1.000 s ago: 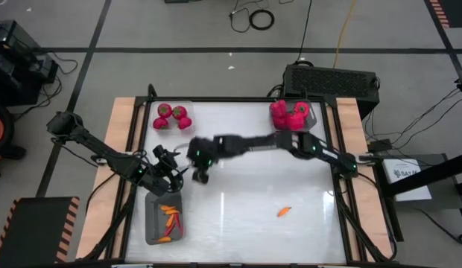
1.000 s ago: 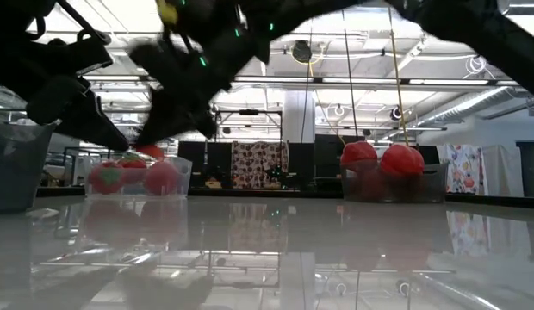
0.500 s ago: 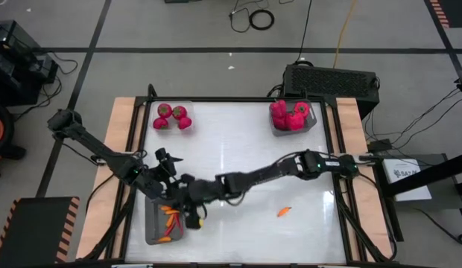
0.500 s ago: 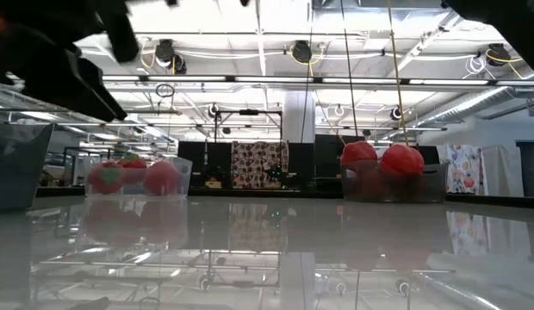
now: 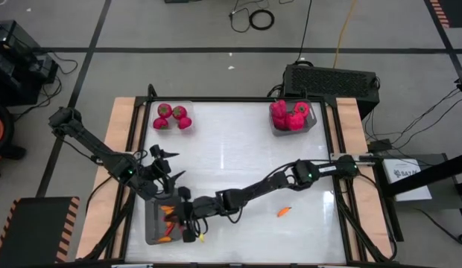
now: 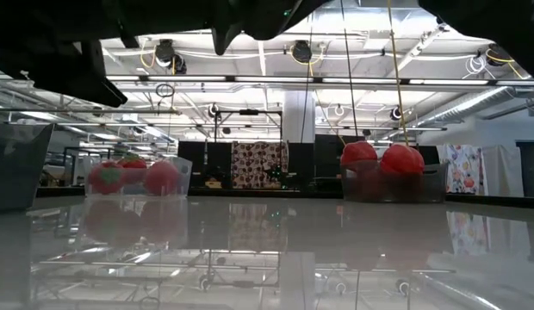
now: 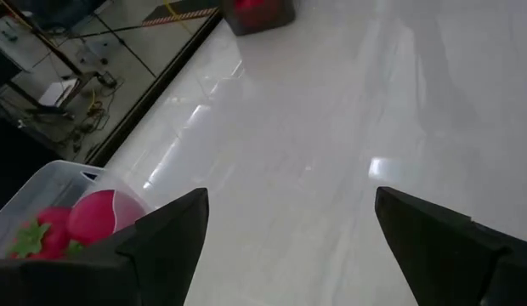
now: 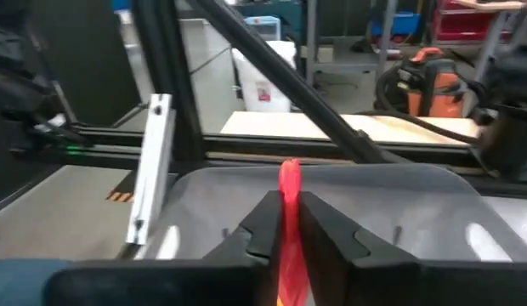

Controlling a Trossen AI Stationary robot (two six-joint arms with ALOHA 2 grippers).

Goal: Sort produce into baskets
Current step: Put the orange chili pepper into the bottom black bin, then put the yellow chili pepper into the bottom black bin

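My right gripper [image 5: 188,225] reaches across the table to the near-left grey basket [image 5: 153,223], which holds several orange and red chilli pieces [image 5: 170,216]. It is shut on a slim red chilli [image 8: 289,183] over the basket's translucent wall [image 8: 391,204]. My left gripper [image 5: 161,165] is open and empty just beyond that basket; its wrist view shows its fingers wide apart [image 7: 289,246] over bare table. One orange chilli [image 5: 284,211] lies on the table toward the near right. My right gripper pinches the red chilli between its two fingers at the chilli's middle [image 8: 290,217]. The chilli lies along the fingers, and its end sticks out past the fingertips [image 8: 268,208]. It is lifted clear, above the grey basket.
A clear basket of round red fruits [image 5: 173,117] stands at the far left and shows in the left wrist view [image 7: 68,212]. A grey basket of red bell peppers [image 5: 293,117] stands at the far right. Both show in the low view [image 6: 138,176], [image 6: 392,176].
My right gripper has swept from the table's middle toward the near-left corner and now stands over the near-left basket, staying shut. My left gripper has stayed almost where it was.
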